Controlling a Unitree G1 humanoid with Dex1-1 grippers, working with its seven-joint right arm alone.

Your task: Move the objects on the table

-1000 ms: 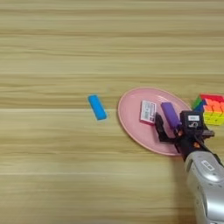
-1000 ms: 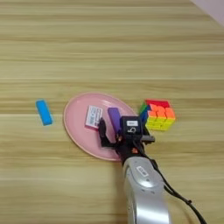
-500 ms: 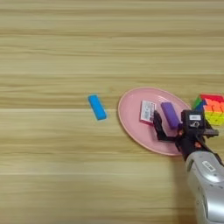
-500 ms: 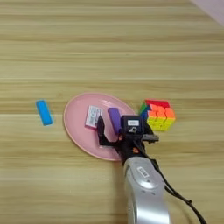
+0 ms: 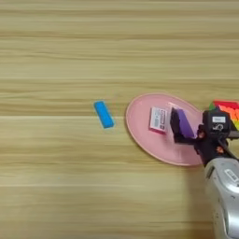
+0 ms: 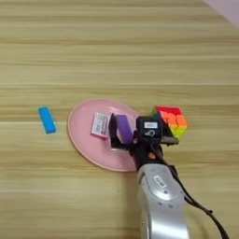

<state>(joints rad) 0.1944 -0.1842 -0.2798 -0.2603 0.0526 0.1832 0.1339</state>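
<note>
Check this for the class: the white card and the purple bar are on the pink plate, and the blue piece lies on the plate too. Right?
Not quite. The blue piece lies on the table, left of the pink plate, as the left eye view shows. The white card and purple bar are over the plate.

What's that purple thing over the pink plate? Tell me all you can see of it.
The purple bar is a small oblong block, plain and smooth-looking, perhaps plastic. It sits over the right part of the round pink plate, its long side running toward and away from the camera, just right of the flat white card with pink-red print. The right gripper has its two black fingers open around it, one showing along the bar's left side. The bar rests on the plate.
</note>
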